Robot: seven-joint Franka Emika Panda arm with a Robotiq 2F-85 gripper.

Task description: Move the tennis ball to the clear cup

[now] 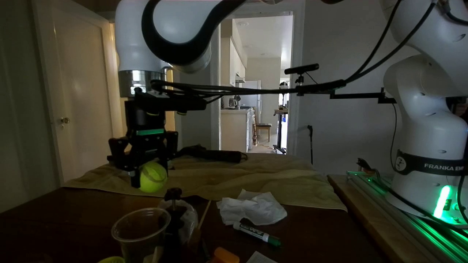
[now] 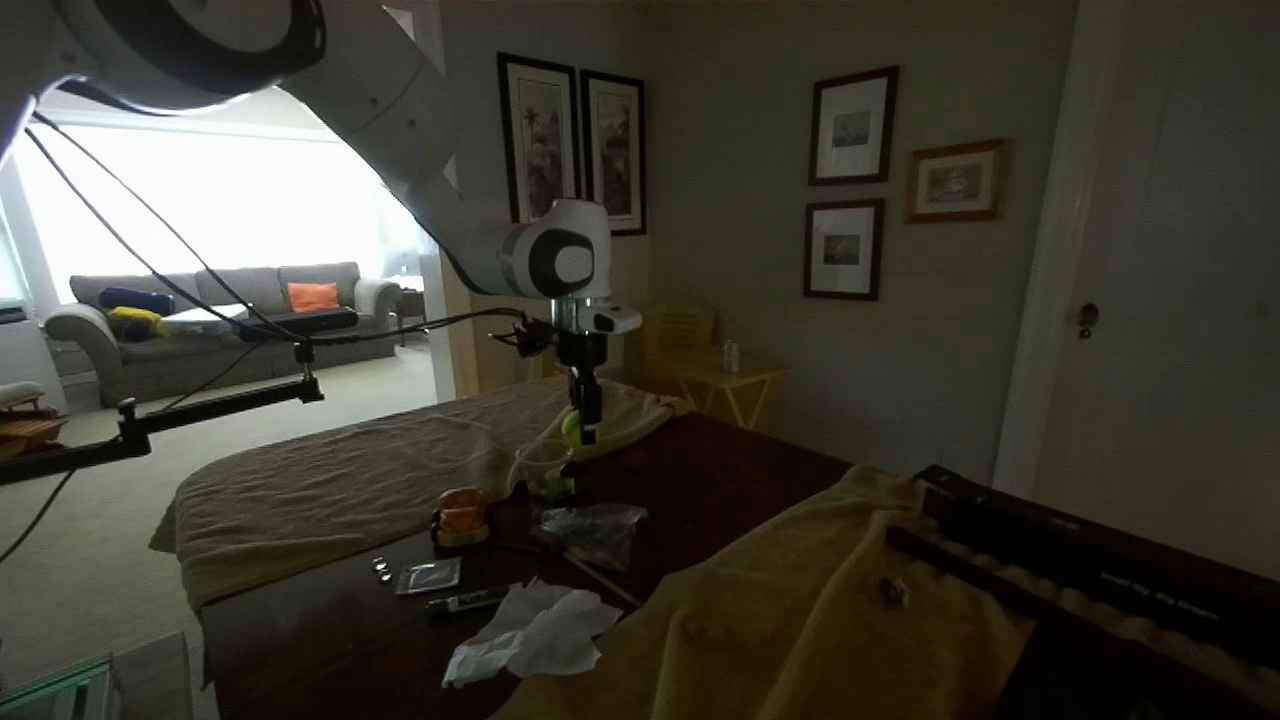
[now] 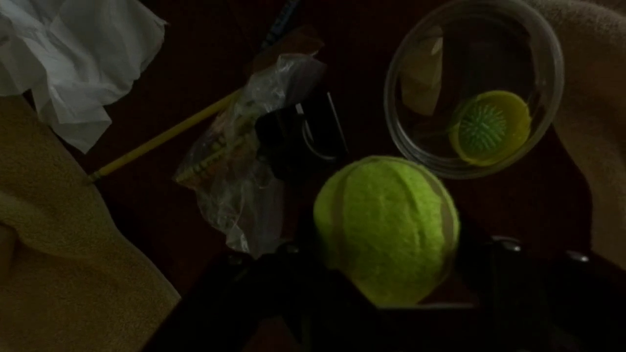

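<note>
The yellow-green tennis ball is held between the black fingers of my gripper, above the table. It also shows partly behind a finger in an exterior view, and in the wrist view. My gripper is shut on it; the fingers are very dark in the wrist view. The clear cup stands upright on the table, below the ball and apart from it in an exterior view. In the wrist view the cup is up and right of the ball. It holds a tan piece, and a yellow piece with green bristles is beside it.
A black upright object with a knob and a plastic bag stand close beside the cup. A pencil, crumpled white paper, a green-capped marker and an orange item lie nearby. Tan towels cover table parts.
</note>
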